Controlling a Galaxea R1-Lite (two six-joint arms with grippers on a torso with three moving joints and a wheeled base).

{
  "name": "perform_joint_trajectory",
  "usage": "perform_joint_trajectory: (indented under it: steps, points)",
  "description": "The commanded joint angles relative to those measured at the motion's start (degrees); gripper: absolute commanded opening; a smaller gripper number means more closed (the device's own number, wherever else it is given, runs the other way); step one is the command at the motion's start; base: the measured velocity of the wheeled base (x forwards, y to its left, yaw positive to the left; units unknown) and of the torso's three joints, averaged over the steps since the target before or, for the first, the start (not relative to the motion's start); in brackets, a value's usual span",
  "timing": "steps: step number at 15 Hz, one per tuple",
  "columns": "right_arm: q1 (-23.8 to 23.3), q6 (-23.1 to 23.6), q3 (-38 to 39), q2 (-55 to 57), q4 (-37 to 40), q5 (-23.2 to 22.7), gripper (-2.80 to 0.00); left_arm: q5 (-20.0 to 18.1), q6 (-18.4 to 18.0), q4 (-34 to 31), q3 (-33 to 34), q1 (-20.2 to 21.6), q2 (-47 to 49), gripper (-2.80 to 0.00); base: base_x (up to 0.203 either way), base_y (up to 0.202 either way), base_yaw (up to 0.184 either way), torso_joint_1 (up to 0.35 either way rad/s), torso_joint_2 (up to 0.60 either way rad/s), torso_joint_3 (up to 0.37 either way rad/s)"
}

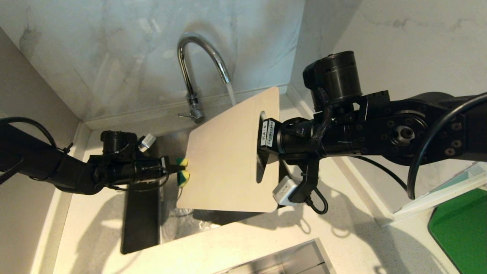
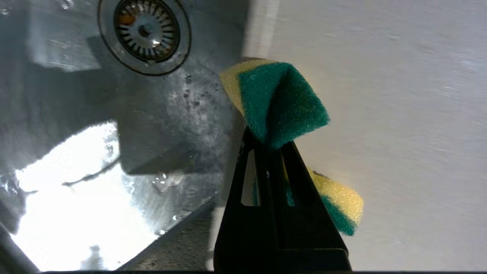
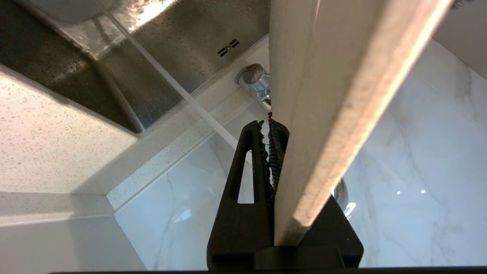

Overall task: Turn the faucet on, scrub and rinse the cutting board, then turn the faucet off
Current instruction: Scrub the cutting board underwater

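Cutting board [image 3: 327, 114] hiding one right fingers' [image 3: 272, 152] side.

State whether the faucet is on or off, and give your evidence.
On. A stream of water runs from the faucet spout down behind the cutting board; the right wrist view shows the stream too.

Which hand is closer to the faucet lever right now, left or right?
Left, narrowly, judging by the head view. The left hand, clamping the sponge, sits below the faucet lever at the cutting board's edge. The right hand grips the board's handle end, off to the side.
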State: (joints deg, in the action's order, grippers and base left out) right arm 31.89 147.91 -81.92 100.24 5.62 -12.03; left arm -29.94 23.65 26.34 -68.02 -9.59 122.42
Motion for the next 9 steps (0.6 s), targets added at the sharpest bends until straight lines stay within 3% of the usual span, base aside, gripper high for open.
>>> perform_joint_trajectory:
  steps: [1,5,9]
  points:
    - [0.0,0.8,0.1,-0.1,0.1,0.0,-2.80,-1.2,-0.1,0.1,-1.2,1.8,2.6,-2.80,0.000,0.000,0.000,0.000,0.00,0.000]
    - [-0.1,0.8,0.4,0.0,0.1,0.0,-2.80,-1.6,0.1,-0.5,-1.9,1.7,-0.6,-2.80,0.000,0.000,0.000,0.000,0.00,0.000]
    - [-0.1,0.8,0.8,0.1,0.1,0.0,-2.80,-1.5,2.6,-3.6,-1.5,-2.0,-7.9,-2.80,0.000,0.000,0.000,0.000,0.00,0.000]
